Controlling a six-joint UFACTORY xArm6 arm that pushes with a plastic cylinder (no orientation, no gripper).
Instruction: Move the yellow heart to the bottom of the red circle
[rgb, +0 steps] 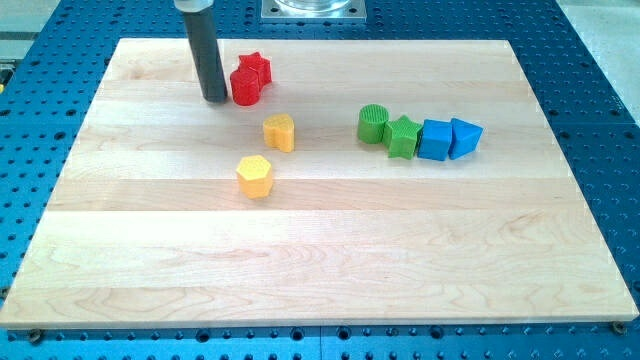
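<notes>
Tip (214, 99) bare, holding nothing, beside red circle (245, 87) near top edge; risks nudging it before reaching yellow heart (279, 131).

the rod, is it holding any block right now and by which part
Nothing is held. My tip only pushes; it stands just to the view's left of the red circle, with no clear gap showing between them.

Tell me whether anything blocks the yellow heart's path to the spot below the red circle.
Nothing visible does. The yellow heart-shaped block sits just lower-right of the red round block, bare wooden board between them. My tip is left of the red block; the yellow hexagonal block lies lower.
</notes>
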